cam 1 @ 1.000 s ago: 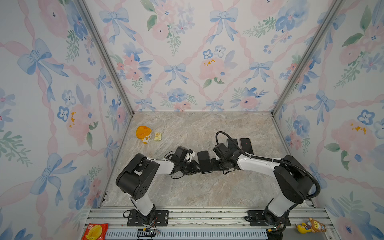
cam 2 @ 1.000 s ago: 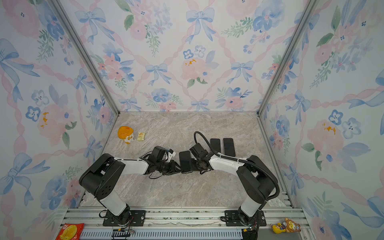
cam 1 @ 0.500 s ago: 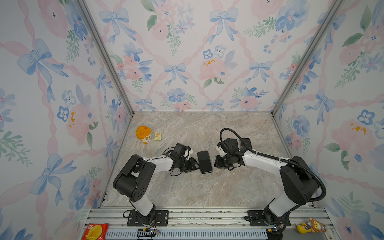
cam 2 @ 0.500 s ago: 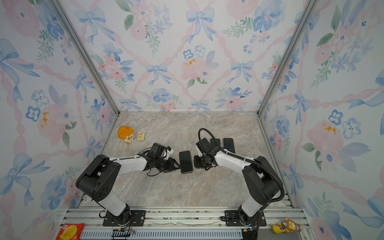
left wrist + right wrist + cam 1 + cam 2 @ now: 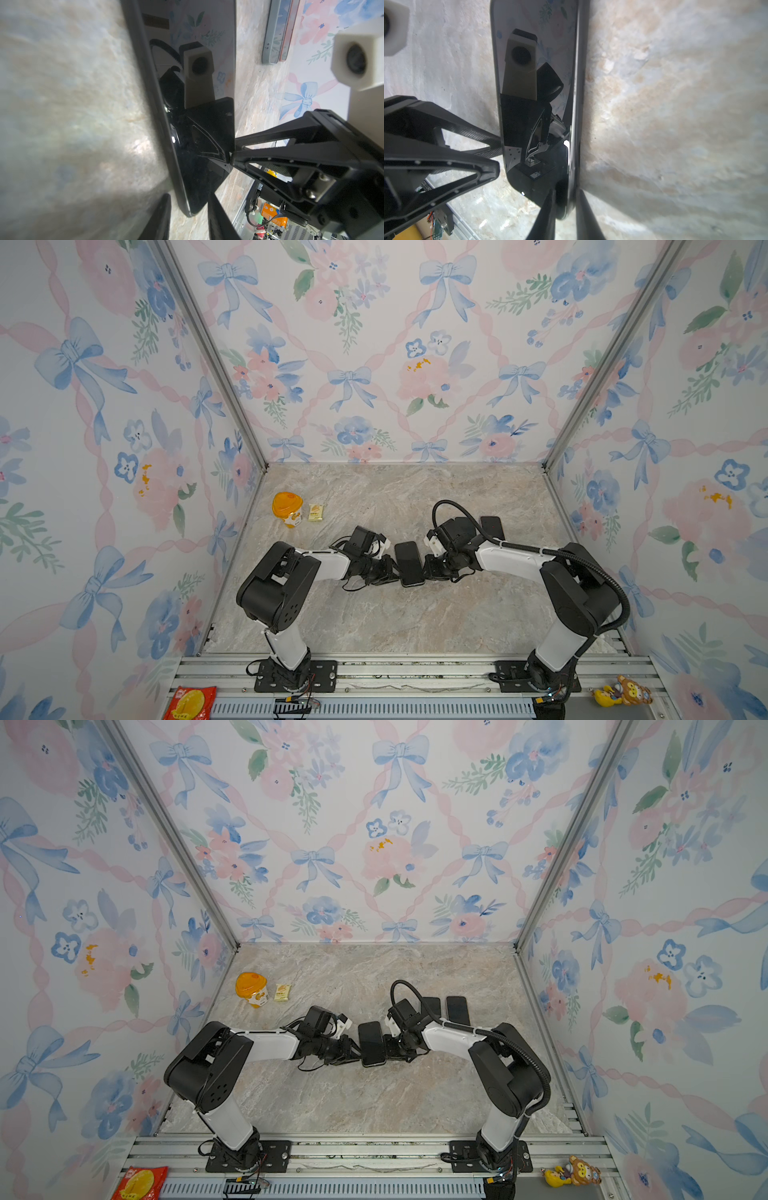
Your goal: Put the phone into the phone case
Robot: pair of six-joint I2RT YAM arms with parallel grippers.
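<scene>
Your phone (image 5: 409, 564) lies on the desk (image 5: 374, 622) between both arms, likely braced from both sides to seat it: right gripper (image 5: 566, 193) clamps one long edge, left gripper (image 5: 188, 195) straddles the opposite corner with jaws apart. Whether it already wears the phone case, I cannot tell; no writing reads

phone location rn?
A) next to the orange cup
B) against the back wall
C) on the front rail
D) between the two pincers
D: in a top view the phone is in the middle of the workspace, with the left pincer at one long edge and the right pincer at the other.
</scene>
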